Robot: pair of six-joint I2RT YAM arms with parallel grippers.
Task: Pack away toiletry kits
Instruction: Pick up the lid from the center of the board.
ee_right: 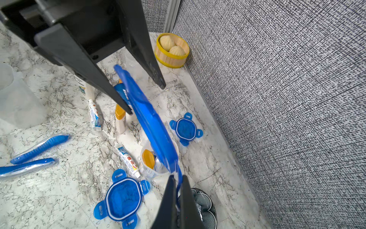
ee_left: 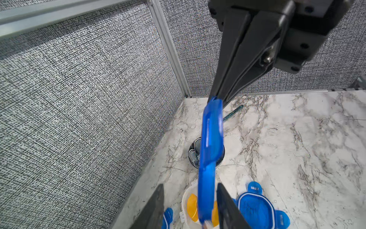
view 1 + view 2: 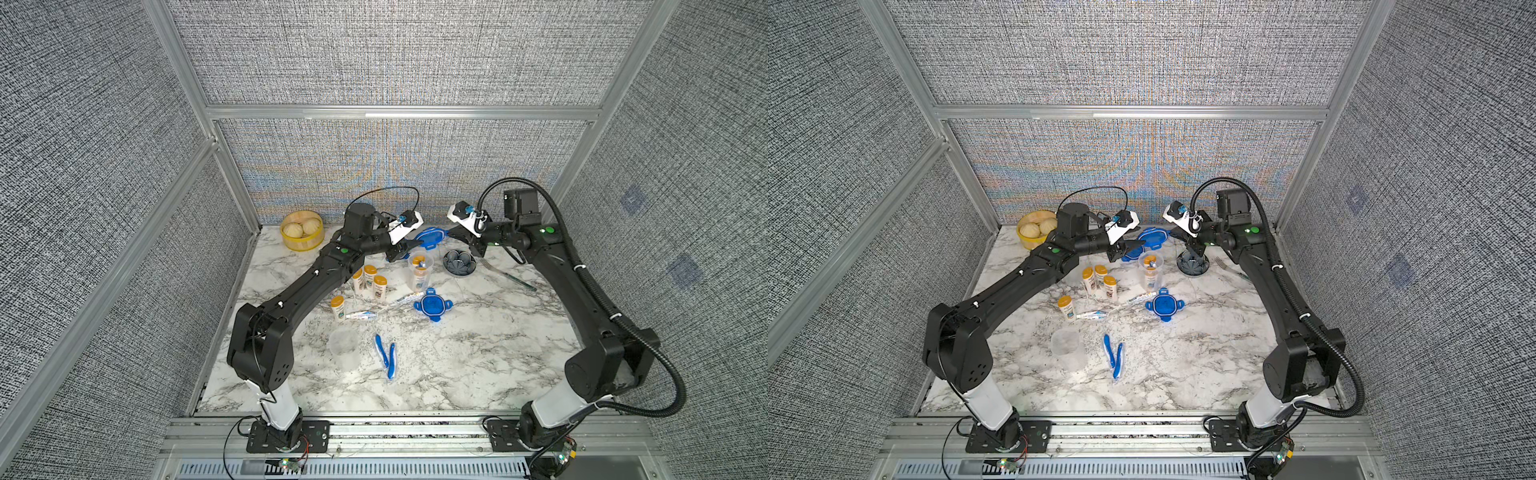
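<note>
The right gripper (image 1: 179, 179) is pinching one tab of the blue four-tab plastic lid (image 1: 152, 126), holding it aloft. The left gripper (image 2: 190, 186) is straddling the opposite rim, jaws spread. That thin hold is risking a twist or drop if the left jaws knock it. Both arms are reaching toward 12 o'clock, wrists facing. The clear plastic cup (image 3: 420, 272) is standing at the lid's 6 o'clock.
</note>
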